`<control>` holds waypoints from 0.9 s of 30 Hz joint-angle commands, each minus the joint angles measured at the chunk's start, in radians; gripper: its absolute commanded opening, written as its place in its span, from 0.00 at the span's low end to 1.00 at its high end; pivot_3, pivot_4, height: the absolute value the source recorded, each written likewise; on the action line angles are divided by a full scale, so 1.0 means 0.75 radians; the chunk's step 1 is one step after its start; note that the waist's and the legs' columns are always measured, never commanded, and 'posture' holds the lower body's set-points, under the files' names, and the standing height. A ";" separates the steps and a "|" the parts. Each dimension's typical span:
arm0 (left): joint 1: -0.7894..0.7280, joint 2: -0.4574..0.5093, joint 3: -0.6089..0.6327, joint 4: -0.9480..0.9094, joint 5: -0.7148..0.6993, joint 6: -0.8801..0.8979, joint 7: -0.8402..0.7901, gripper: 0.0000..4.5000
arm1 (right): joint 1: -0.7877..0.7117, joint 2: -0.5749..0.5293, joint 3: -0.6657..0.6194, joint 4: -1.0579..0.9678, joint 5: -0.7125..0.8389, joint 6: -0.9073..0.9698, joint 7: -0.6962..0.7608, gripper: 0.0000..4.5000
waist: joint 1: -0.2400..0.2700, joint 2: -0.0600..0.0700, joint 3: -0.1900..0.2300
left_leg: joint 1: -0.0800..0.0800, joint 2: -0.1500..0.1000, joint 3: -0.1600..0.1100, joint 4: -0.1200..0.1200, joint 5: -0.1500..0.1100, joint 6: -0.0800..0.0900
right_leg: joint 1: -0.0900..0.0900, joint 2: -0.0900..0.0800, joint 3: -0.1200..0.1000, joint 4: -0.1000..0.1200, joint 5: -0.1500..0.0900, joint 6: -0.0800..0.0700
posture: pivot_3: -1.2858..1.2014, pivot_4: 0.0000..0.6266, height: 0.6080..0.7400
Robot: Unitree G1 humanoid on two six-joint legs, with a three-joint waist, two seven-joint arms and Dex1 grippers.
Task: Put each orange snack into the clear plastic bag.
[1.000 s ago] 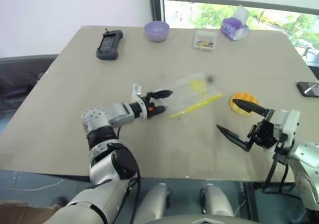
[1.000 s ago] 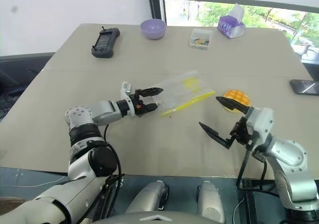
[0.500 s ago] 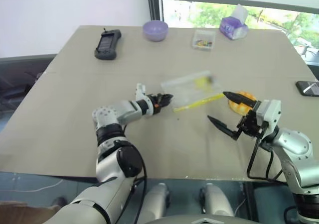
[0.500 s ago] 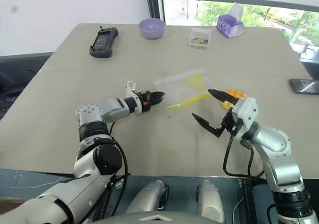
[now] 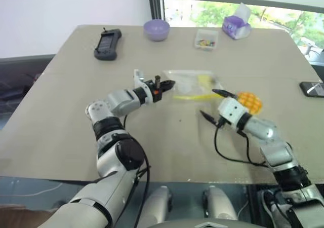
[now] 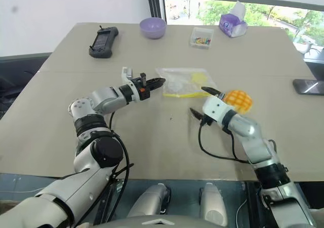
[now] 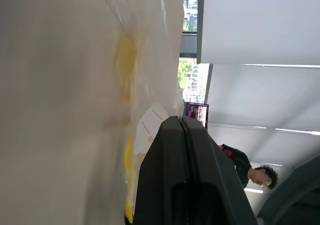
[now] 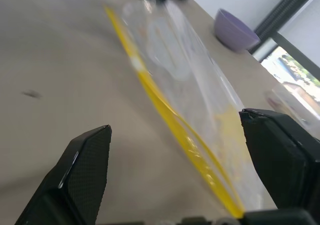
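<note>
Snack: one round orange bun with a criss-cross top lies on the table. It is on the robot's right side, just behind the right gripper.
Bag: the clear bag lies near the middle of the table. Its yellow strip runs along the edge that faces the robot.
Left gripper: the left gripper has its two fingers pressed together. It pinches the left corner of the bag.
Right gripper: the right gripper has its fingers spread wide apart. It holds nothing. It points at the bag's yellow edge, very near it.
Snack and hands: the bun is beside the right gripper and not between its fingers. The bun is well apart from the left gripper. The bun is near the bag's right end but outside it.
Far edge of the table: a purple bowl, a black handheld device, a small clear box and a purple tissue pack sit there.
Right edge: a dark phone lies there.
</note>
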 commanded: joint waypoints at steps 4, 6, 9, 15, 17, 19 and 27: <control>-0.060 -0.017 0.059 -0.103 -0.183 0.042 0.183 0.01 | -0.175 0.105 0.136 0.195 -0.348 0.017 -0.312 1.00 | -0.005 0.000 0.000 | -0.012 0.000 0.001 0.002 0.001 -0.002 | -0.012 -0.001 0.003 0.003 0.000 0.000 | 0.52 0.24 1.00; -0.059 -0.024 0.063 -0.120 -0.229 0.037 0.232 0.01 | -0.218 0.121 0.152 0.243 -0.393 0.036 -0.346 1.00 | -0.009 0.000 0.000 | -0.012 0.000 0.003 0.002 0.001 -0.002 | -0.013 0.000 0.004 0.004 0.000 0.000 | 0.52 0.24 1.00; -0.047 -0.034 0.054 -0.149 -0.318 0.018 0.313 0.01 | -0.254 0.118 0.158 0.308 -0.439 0.054 -0.397 1.00 | -0.009 0.000 0.000 | -0.011 0.000 0.003 0.002 0.002 -0.003 | -0.013 0.000 0.004 0.004 0.000 0.000 | 0.52 0.24 1.00; -0.007 -0.045 0.001 -0.203 -0.500 -0.037 0.455 0.00 | -0.277 0.109 0.158 0.396 -0.446 0.054 -0.417 0.64 | -0.011 0.000 0.000 | -0.011 0.000 0.003 0.002 0.002 -0.003 | -0.013 0.000 0.005 0.004 0.000 0.000 | 0.52 0.24 1.00; 0.013 -0.043 -0.033 -0.216 -0.564 -0.068 0.495 0.00 | -0.281 0.108 0.155 0.407 -0.444 0.048 -0.421 0.44 | -0.013 0.000 0.000 | -0.011 0.000 0.003 0.002 0.002 -0.003 | -0.013 0.000 0.005 0.004 0.000 0.000 | 0.52 0.24 1.00; 0.035 -0.032 -0.075 -0.226 -0.624 -0.096 0.525 0.00 | -0.285 0.109 0.152 0.408 -0.446 0.052 -0.427 0.27 | -0.018 0.000 0.000 | -0.011 0.000 0.004 0.002 0.002 -0.003 | -0.013 0.000 0.005 0.004 0.000 0.000 | 0.52 0.24 1.00; 0.241 0.382 -0.646 -0.531 -0.281 -0.115 -0.008 0.00 | -0.329 0.156 0.135 0.373 -0.412 0.097 -0.427 0.01 | -0.061 0.000 0.000 | -0.010 0.001 0.007 0.000 0.002 -0.004 | -0.014 0.004 0.009 0.006 0.000 -0.001 | 0.52 0.24 1.00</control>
